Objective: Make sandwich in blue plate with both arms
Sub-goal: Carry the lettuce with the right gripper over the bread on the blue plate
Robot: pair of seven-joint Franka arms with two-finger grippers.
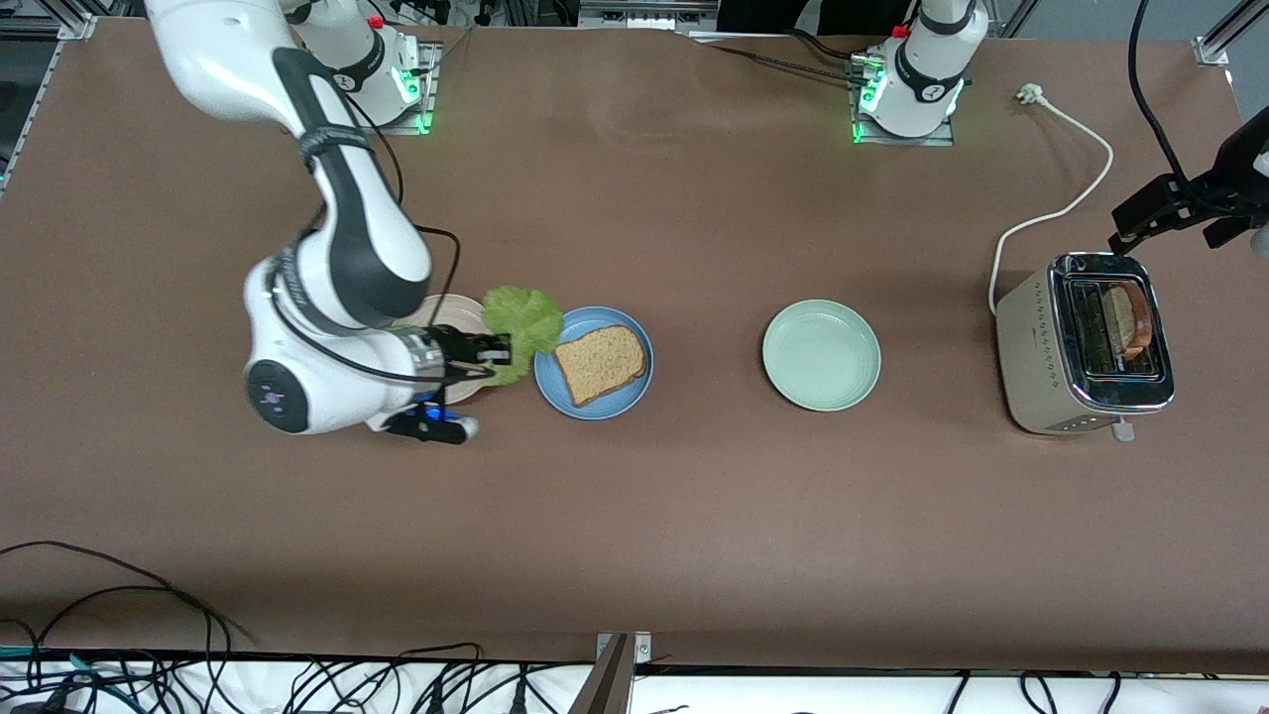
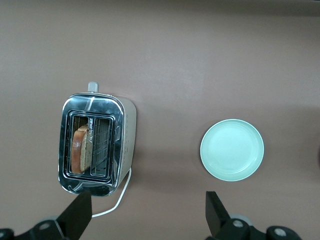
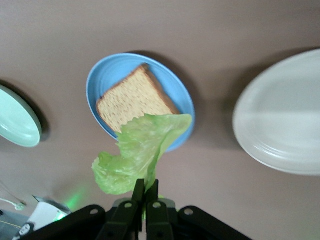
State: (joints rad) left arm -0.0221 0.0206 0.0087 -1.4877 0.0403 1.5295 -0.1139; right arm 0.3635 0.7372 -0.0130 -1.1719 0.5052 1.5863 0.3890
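Currently the right gripper (image 1: 501, 349) pinches a lettuce leaf (image 1: 522, 320) over the beige plate (image 1: 451, 315), beside the blue plate (image 1: 570, 397) bearing bread (image 1: 601, 363). Bare table, the mint plate (image 1: 821, 354), then the left gripper (image 2: 147, 212), spread, over the toaster (image 1: 1084, 342).

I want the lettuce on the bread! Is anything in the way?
Nothing visible is. The right gripper holds the lettuce leaf up beside the blue plate, and the bread slice there lies bare.

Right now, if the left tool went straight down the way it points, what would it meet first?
Probably bare table. The open left tool hangs pointing down, its fingers straddling the strip between the toaster and the mint-green plate. One finger shows over the toaster's corner, so depth leaves doubt.
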